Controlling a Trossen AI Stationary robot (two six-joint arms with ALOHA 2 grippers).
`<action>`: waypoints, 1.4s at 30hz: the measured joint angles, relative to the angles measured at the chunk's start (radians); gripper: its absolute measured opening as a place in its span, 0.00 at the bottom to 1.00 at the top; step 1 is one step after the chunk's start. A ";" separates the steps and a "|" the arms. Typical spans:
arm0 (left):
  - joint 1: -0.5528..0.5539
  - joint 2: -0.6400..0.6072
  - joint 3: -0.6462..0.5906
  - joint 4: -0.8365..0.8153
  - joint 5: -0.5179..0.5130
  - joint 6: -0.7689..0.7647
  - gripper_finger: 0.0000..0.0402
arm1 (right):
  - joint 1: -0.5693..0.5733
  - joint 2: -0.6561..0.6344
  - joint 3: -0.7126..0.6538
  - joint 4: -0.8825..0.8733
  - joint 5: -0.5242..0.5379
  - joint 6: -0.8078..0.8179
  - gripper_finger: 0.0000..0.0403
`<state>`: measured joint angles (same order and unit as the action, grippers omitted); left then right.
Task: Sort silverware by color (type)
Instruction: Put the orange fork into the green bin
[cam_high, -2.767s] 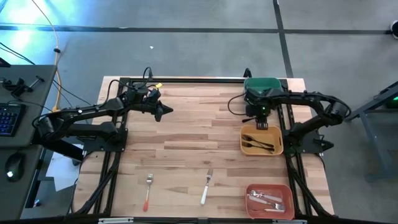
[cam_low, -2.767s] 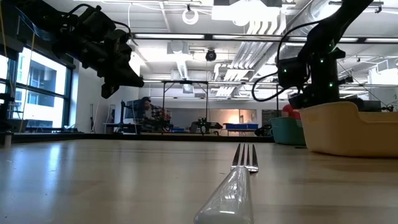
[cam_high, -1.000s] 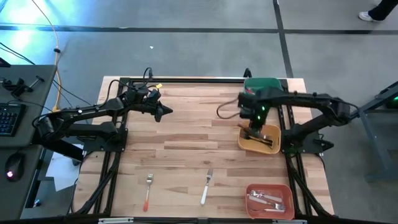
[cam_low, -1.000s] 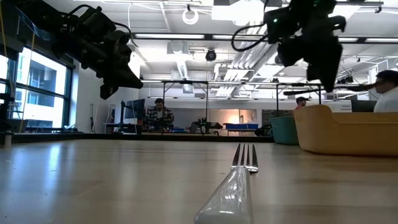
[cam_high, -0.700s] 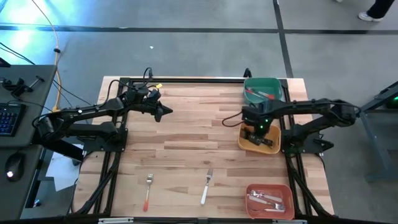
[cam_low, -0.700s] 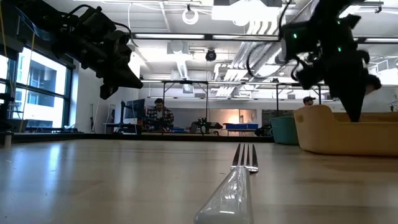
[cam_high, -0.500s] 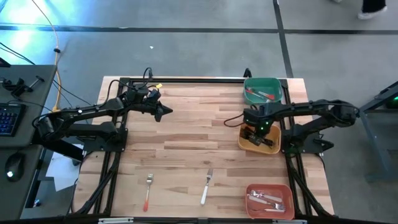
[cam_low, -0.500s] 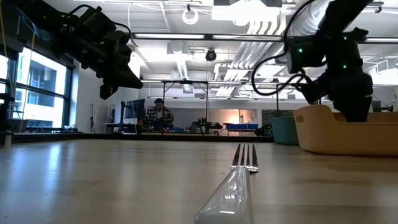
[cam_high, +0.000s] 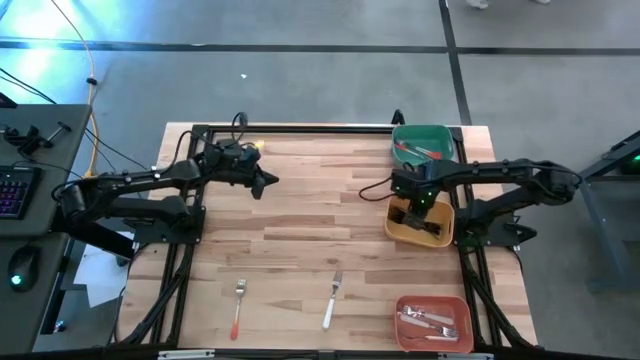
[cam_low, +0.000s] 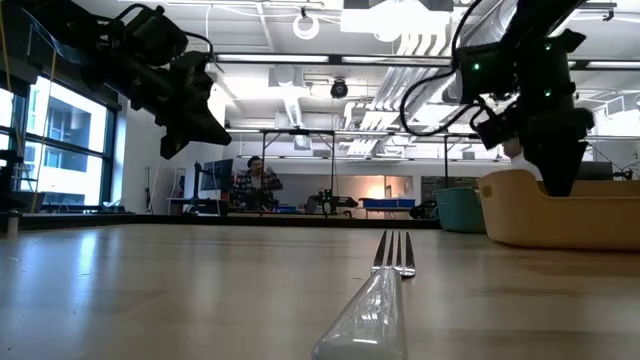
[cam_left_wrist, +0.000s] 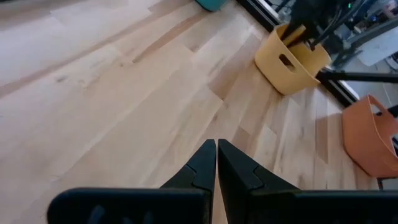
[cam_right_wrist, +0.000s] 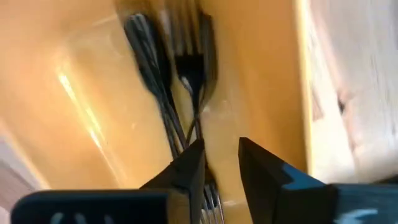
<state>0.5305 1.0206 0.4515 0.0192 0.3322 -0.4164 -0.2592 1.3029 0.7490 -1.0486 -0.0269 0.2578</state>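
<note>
Meanwhile, the left claw (cam_high: 268, 182) hovers closed above the desk's (cam_high: 300, 230) rear left. Two forks, red-handled (cam_high: 238, 307) and white-handled (cam_high: 332, 300), lie near the front edge. The right claw (cam_high: 413, 212), slightly parted and empty, dips into the yellow bin (cam_high: 438, 237) over black-handled forks (cam_right_wrist: 180, 87).

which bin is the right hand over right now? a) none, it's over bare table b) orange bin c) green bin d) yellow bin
d: in the high view the right hand is down inside the yellow bin, and its wrist view shows yellow walls and black-handled forks just past its slightly parted fingers; the green bin and the orange bin sit apart from it.
</note>
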 joint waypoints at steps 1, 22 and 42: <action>-0.023 0.000 0.000 0.000 -0.017 -0.011 0.02 | 0.002 -0.012 -0.001 0.006 -0.001 -0.035 0.20; -0.617 0.008 0.268 -0.652 -0.439 -0.385 0.02 | 0.005 -0.381 -0.010 0.629 -0.059 -0.082 0.01; -1.261 0.308 0.367 -0.703 -0.358 -1.485 0.22 | 0.005 -0.333 -0.011 0.723 -0.071 -0.180 0.00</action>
<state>-0.7309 1.3283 0.8190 -0.6836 -0.0258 -1.9011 -0.2546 0.9695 0.7383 -0.3254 -0.0978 0.0780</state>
